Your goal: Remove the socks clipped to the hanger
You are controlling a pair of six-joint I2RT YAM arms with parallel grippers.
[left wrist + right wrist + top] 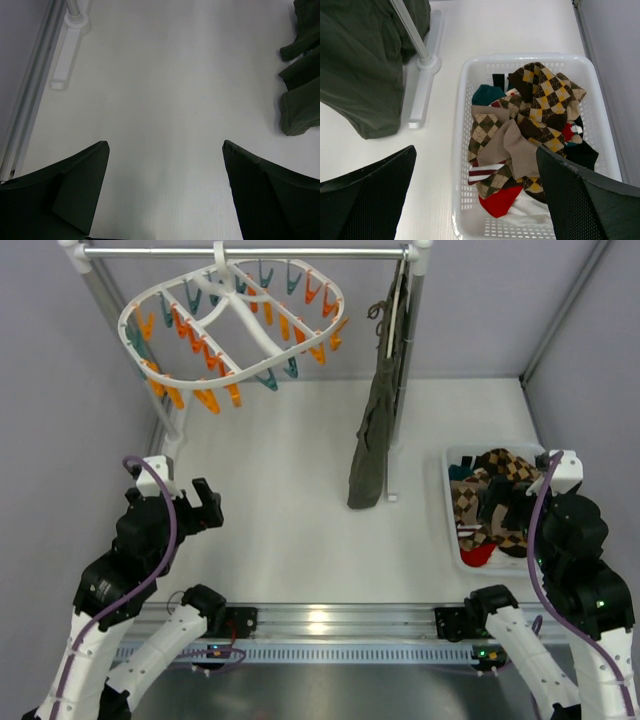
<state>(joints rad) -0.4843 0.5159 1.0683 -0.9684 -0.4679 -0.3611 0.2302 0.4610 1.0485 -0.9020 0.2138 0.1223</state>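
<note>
The white oval hanger (232, 330) hangs by its hook from the top rail, and its orange and teal clips dangle with nothing in them. The socks (500, 502), argyle and tan with striped cuffs, lie heaped in a white basket (452, 455) at the right. In the right wrist view the socks (535, 115) fill the basket (530, 57). My right gripper (505, 508) hovers open over that pile, its jaws (475, 150) wide with nothing between them. My left gripper (208, 505) stands open above bare table at the left, nothing held (165, 145).
A long dark olive garment (375, 430) hangs from the rail's right end down to the table (360, 65). The rack's white feet rest on the table (67, 55) (422, 95). Red and teal clothes lie among the socks. Grey walls close in left and right.
</note>
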